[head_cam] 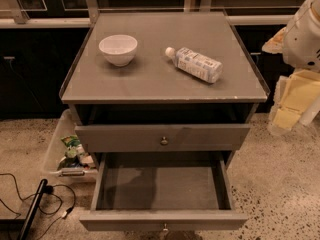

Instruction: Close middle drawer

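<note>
The grey cabinet (165, 84) stands in the middle of the camera view. The middle drawer (162, 220) is pulled far out toward me. Its wide shallow box is empty, and its small brass knob (165, 229) sits at the bottom edge of the view. Above it, the top drawer (162, 136) with a like knob stands out only a little. The lowest drawer is hidden under the open one. My gripper (294, 101), white arm with yellowish parts, hangs at the right edge, level with the cabinet top and well apart from the drawers.
A white bowl (118, 49) and a plastic bottle (195, 64) lying on its side rest on the cabinet top. A clear bin (65, 154) with packets sits on the floor to the left. Cables and a black rod (32, 209) lie at the lower left.
</note>
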Available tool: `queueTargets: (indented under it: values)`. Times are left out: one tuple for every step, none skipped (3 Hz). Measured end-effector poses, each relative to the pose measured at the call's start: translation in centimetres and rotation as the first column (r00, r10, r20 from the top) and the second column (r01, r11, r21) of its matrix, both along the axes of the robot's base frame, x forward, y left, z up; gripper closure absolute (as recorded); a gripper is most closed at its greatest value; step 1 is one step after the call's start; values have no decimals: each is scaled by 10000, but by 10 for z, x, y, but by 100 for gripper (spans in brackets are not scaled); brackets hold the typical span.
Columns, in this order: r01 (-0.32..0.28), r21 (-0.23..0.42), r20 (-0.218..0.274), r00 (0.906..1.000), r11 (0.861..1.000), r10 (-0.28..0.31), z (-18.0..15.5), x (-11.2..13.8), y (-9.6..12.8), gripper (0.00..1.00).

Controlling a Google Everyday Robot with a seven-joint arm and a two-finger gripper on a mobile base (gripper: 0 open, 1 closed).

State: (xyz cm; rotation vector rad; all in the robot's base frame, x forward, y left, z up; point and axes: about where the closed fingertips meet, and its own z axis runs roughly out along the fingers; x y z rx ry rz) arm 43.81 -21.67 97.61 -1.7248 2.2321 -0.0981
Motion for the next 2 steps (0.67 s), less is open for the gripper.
queueTargets:
  values:
    - [0, 0, 0, 10000, 10000, 0, 0, 0, 0, 0]
    - [-82, 36, -153, 9998, 10000, 82, -19, -6, -1, 0]
